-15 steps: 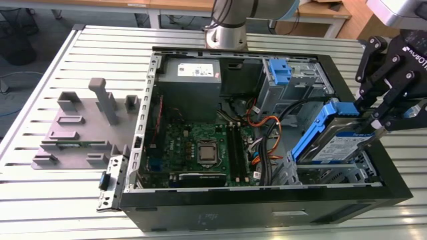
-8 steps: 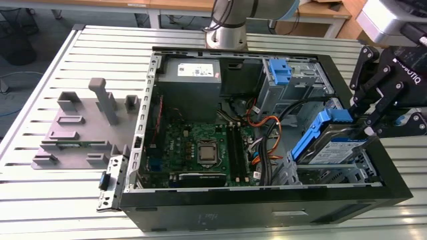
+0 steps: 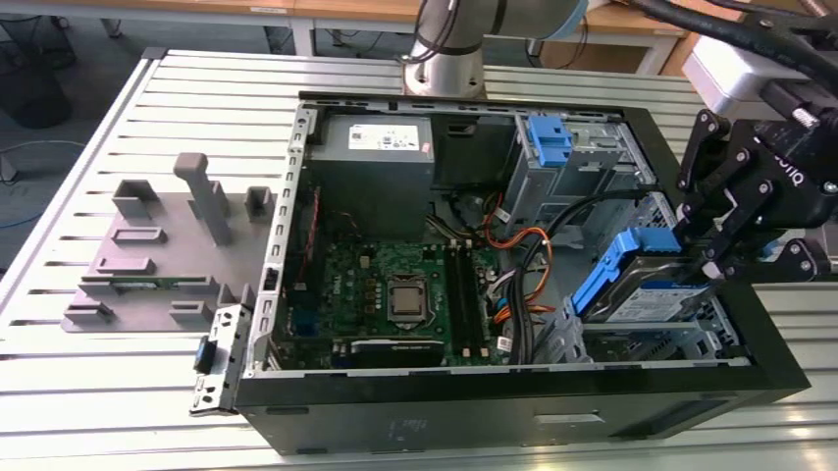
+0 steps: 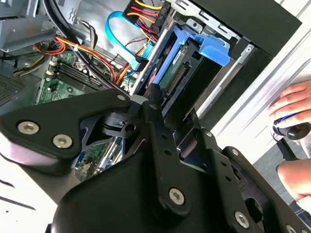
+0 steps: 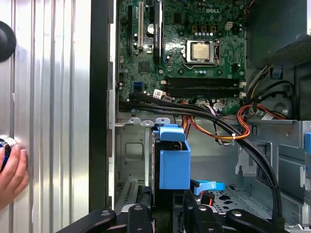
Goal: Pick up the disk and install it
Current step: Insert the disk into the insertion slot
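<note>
Gripper (image 3: 717, 257) is seen clamped on the disk (image 3: 645, 294), closed across its blue carrier (image 5: 174, 167). Grasp is judged firm, not let go.

Disk is held tilted. Its lower end sits inside the drive bay (image 3: 654, 343), at the case corner on the exterior view's right. Its upper end stands above the bay rim.

Progress, as judged: pick-up is done and install is part way. Disk is not seated flat in the bay. In the second wrist view its connector edge (image 4: 177, 76) is seen bare, with no cable plugged in.

Containers:
- **Bay:** only the disk's lower part is seen in it, with bare metal below.
- **Case (image 3: 524, 417):** lid is off and the inside is exposed.
  - Just beside the bay, a bundle of black, orange and blue cables (image 3: 524, 257) is draped.
  - Past the cables, the motherboard (image 3: 392, 294) is laid flat on the case floor.
  - At the far end, the power supply (image 3: 373, 142) is mounted.
  - Beside the power supply, an upper cage is fitted with a blue tab (image 3: 548, 137); no drive can be made out in it.

Case is set on a slatted table (image 3: 118, 392). A grey fixture (image 3: 157, 245) is placed on the table, on the exterior view's left, apart from the case. A person's hand (image 5: 12, 177) is rested on the table outside the case wall, holding something small and dark.
</note>
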Motion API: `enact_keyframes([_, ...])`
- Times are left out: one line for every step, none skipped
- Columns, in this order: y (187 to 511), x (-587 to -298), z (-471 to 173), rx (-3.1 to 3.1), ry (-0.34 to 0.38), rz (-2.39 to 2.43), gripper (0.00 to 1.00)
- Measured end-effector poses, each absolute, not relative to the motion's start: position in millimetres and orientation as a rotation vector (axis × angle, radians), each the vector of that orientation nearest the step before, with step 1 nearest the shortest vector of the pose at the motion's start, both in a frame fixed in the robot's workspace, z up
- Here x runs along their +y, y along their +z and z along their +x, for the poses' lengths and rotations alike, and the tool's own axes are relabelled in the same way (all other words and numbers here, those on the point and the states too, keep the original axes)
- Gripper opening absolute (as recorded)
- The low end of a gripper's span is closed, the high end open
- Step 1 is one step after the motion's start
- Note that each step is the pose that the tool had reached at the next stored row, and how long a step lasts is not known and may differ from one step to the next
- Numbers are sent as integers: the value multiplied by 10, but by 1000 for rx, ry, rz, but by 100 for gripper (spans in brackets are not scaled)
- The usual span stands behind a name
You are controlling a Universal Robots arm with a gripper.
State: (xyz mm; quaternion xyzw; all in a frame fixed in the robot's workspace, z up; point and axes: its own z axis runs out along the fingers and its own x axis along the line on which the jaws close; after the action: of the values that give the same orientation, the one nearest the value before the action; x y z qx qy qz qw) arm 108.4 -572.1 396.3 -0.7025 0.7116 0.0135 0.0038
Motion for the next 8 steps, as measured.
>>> enact_keyframes([3944, -5722, 1085, 2230, 42, -2201, 35])
enact_keyframes([3926, -5723, 1085, 2230, 42, -2201, 35])
enact_keyframes([3909, -5724, 1085, 2230, 42, -2202, 35])
enact_keyframes([3890, -5725, 1085, 2230, 42, -2202, 35])
enact_keyframes([3871, -5726, 1084, 2230, 43, -2201, 35])
enact_keyframes([3853, -5727, 1084, 2230, 42, -2201, 35])
enact_keyframes([3835, -5728, 1085, 2230, 42, -2202, 35])
enact_keyframes([3817, -5729, 1084, 2230, 42, -2201, 35])
